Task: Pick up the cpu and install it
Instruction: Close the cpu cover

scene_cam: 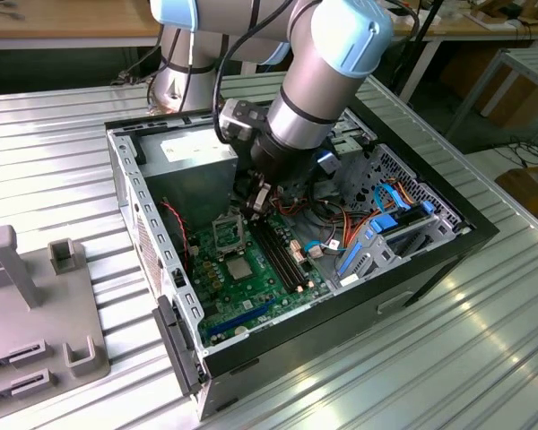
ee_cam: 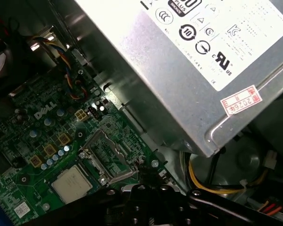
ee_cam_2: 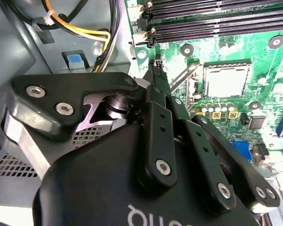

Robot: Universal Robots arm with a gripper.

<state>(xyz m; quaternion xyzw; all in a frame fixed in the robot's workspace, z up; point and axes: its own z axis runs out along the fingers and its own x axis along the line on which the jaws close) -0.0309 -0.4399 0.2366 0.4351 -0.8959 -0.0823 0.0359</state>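
Observation:
The cpu is a pale silver-grey square lying flat in the socket on the green motherboard; both wrist views show the cpu. The socket's metal frame stands flipped open beside it. My gripper reaches down into the open computer case, its black fingers closed together with nothing seen between them. Its tips hover by the open frame's edge, a little apart from the cpu.
A grey power supply sits close beside the gripper. Long black memory slots run beside the socket. Coloured cables and a blue drive bracket lie toward the exterior view's right. A grey fixture stands outside the case.

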